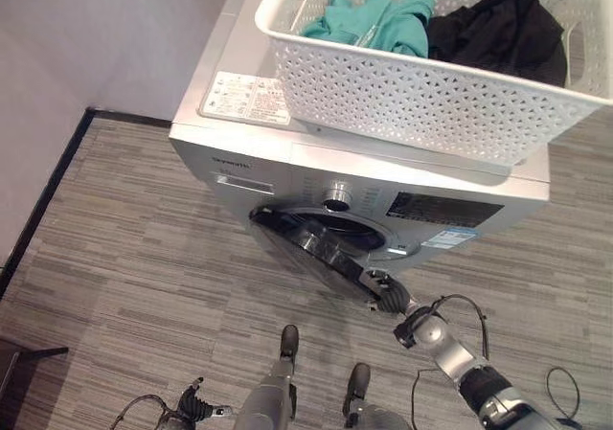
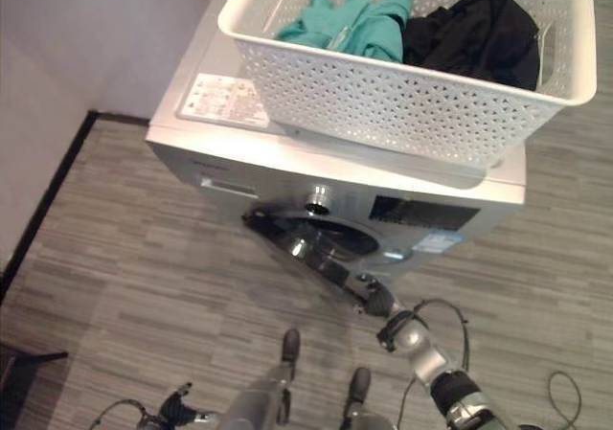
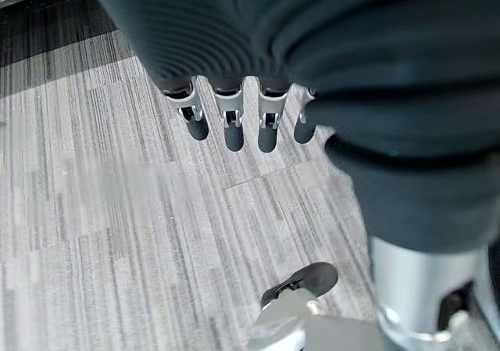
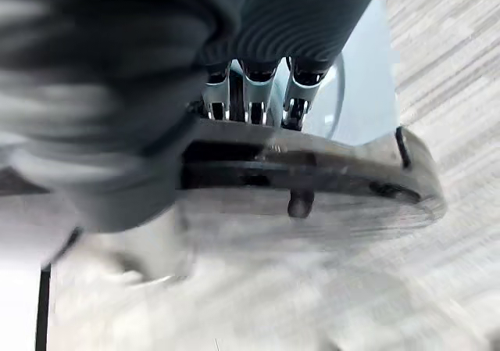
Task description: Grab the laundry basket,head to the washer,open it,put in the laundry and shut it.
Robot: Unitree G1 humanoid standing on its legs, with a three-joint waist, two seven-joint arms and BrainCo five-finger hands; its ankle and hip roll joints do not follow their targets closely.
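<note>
The white lattice laundry basket (image 1: 402, 100) stands on top of the silver front-loading washer (image 1: 287, 162). In it lie a teal garment (image 1: 383, 18) and a black garment (image 1: 508, 33). The washer's round dark door (image 1: 306, 243) is swung partly out from the front. My right hand (image 1: 388, 296) is at the door's free edge, its fingers (image 4: 250, 93) hooked over the rim (image 4: 312, 167), tips hidden behind it. My left hand (image 1: 192, 406) hangs low over the floor, away from the washer, with relaxed, straight fingers (image 3: 234, 124).
A pale wall with a black skirting strip (image 1: 48, 191) runs along the left of the washer. Grey plank floor (image 1: 144, 258) spreads in front of the washer. A dark object (image 1: 19, 358) sits at the lower left corner.
</note>
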